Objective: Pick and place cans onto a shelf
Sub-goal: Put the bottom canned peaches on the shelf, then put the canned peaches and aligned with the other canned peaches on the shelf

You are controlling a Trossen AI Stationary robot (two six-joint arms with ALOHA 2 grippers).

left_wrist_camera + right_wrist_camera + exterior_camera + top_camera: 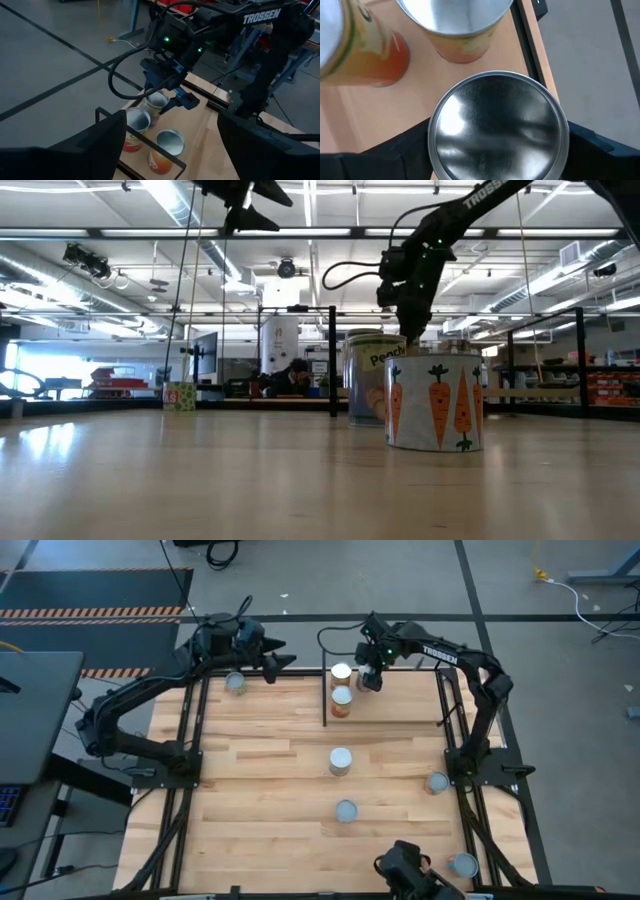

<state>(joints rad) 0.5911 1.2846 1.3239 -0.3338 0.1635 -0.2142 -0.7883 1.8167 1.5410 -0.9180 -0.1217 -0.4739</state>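
The right hand (pixel 368 677) is hanging over the far left corner of the shelf (pixel 400 700), with its dark fingers (pixel 385 150) standing spread on either side of an upright can (pixel 498 125) whose round silver top is filling the right wrist view directly below it. Whether the pads are touching the can's wall cannot be told, so this could be a release just finished or a grip not yet let go; from the can already standing on the light-wood board, I judge it as being placed. The relation that matters is vertical: the can's long axis is pointing straight up at the hand, so the hand would be clearing it by rising, not by sliding sideways into the two other cans (pixel 341 673) standing just beside it. Those tins are smooth, shiny cylinders with orange-red paper labels, hard and likely slippery. The shelf is a pale board framed by thin black posts. The left hand (pixel 272 658) is waiting, spread and holding nothing, above the worktop's (pixel 260 780) far edge, near a lone can (pixel 235 683). More cans are standing on the butcher-block worktop, one at the centre (pixel 341 761) bearing carrot pictures, a peach can just beyond it, the others nearer the right arm's side.
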